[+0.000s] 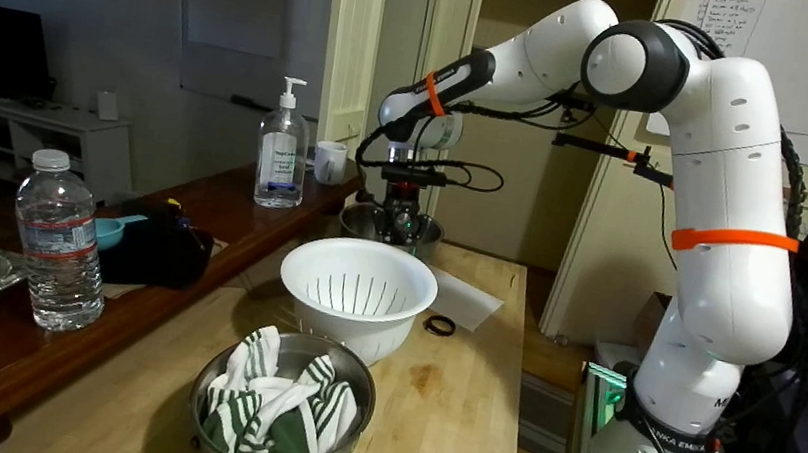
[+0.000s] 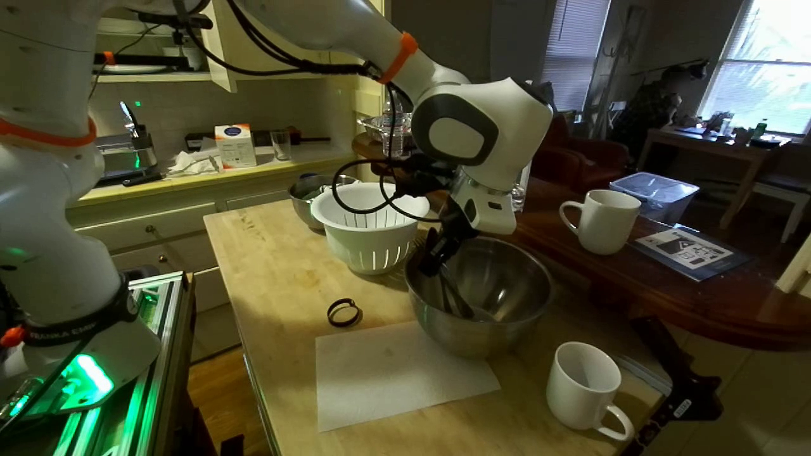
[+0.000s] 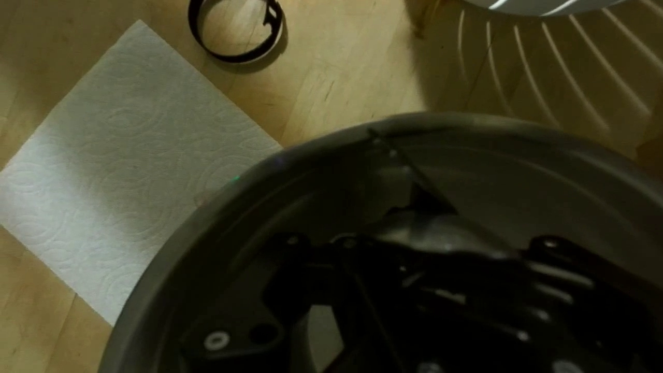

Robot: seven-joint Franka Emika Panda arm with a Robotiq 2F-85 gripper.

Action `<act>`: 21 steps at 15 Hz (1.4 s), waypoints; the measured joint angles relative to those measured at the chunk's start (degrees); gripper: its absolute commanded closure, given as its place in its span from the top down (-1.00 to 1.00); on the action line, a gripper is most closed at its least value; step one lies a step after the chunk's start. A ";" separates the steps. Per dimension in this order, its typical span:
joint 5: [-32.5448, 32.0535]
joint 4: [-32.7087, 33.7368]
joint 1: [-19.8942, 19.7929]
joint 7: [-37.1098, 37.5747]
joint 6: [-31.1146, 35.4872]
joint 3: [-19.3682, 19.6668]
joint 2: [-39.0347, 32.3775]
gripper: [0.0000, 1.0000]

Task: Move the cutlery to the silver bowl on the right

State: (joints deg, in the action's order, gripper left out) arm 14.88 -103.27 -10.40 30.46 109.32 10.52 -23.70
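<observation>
Wooden tabletop [image 2: 272,278] supports the silver bowl [image 2: 507,288], near the white colander [image 2: 374,244]. The gripper [image 2: 436,261] points down inside the bowl, where the cutlery [image 2: 457,297] shows close below. Finger spacing and grip cannot be determined in shadow.

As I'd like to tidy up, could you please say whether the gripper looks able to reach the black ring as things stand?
Probably yes, if the gripper lifts first: the rim of the silver bowl stands between it and the black ring, which lies uncovered on the wooden table.
</observation>
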 measured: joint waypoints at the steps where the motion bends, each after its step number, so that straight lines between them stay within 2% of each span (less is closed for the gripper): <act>1: 0.00 0.03 0.01 0.06 0.00 0.00 -0.19 -0.95; 3: 0.00 0.13 0.08 0.22 0.00 0.00 -0.54 -0.95; 4: 0.00 0.21 0.15 0.34 0.00 0.00 -0.71 -0.82; 5: 0.00 0.30 0.22 0.48 0.00 0.00 -0.86 -0.31; 6: 0.00 0.41 0.27 0.67 0.00 0.00 -1.01 -0.30; 12: -0.05 1.36 0.32 2.00 0.01 0.13 -1.64 0.60; 15: -0.31 1.66 0.32 2.55 -0.22 0.36 -1.63 0.98; 18: -1.80 2.61 0.47 3.64 -1.86 1.08 -0.64 1.00; 21: -7.05 2.83 1.31 5.81 -4.93 2.18 3.94 1.00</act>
State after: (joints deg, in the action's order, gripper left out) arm 7.83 -100.44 -9.09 36.26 104.38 12.70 -19.76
